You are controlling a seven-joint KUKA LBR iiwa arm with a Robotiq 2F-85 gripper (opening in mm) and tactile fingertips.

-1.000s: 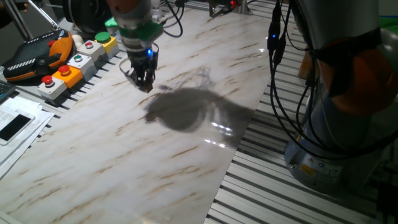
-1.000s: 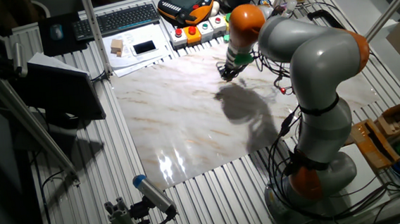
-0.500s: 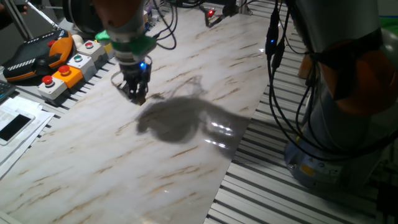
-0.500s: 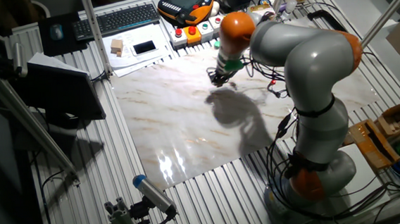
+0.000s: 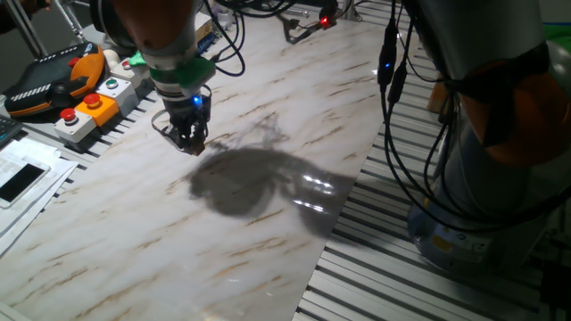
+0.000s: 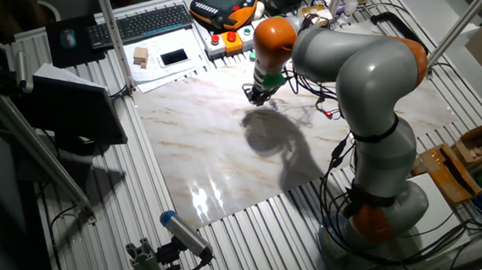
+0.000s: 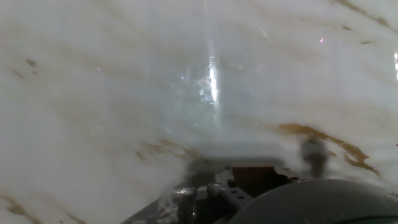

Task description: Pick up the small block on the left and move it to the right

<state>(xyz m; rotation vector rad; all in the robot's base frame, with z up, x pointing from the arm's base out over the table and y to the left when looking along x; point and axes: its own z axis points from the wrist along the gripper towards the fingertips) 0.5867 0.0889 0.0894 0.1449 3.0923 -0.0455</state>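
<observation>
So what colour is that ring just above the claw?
Green; the ring above the claw shows best in the fixed view nearest the arm.

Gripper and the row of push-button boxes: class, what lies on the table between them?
Nothing: one fixed view shows only bare marbled board between the gripper and the push-button boxes.

Gripper (image 5: 189, 143) hangs just above the marble board (image 5: 268, 205), near its edge by the push-button boxes (image 5: 98, 98). Teach pendant (image 5: 49, 80) lies behind the boxes, off the board. In the other fixed view, keyboard (image 6: 155, 22) and phone (image 6: 173, 57) sit beyond the board's far corner, a small block (image 6: 140, 55) beside the phone. Robot base (image 6: 382, 210) stands off the opposite edge.
</observation>
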